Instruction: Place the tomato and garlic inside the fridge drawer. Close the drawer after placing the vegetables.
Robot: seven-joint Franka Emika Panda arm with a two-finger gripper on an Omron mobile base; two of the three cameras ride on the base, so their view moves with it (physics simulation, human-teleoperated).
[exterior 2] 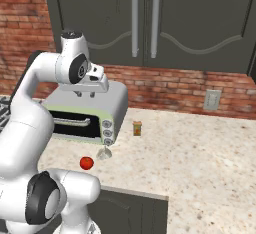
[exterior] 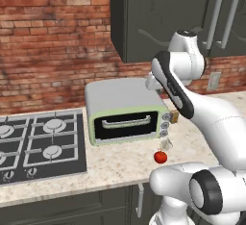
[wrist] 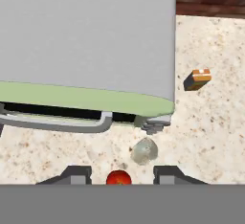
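In the left base view, your arm rose from the lower right and bent over the toaster oven (exterior: 126,111) at the middle of the frame. The tomato (exterior: 160,157) sat on the counter (exterior: 110,166) just below the oven's lower right corner, with the garlic (exterior: 166,144) just above it, beside the oven's knobs. The stove (exterior: 38,144) filled the lower left.

In the right base view, your gripper (exterior 2: 86,94) hung over the oven's top at the upper left, empty; I could not tell there how far the fingers stood apart. The tomato lay at lower left of centre, the garlic just to its right and a small carton (exterior 2: 137,128) near the middle.

In the hand view, your fingers (wrist: 75,174) were spread wide at the bottom, nothing between them but the tomato far below on the counter. The garlic lay just above it, the carton at the right.
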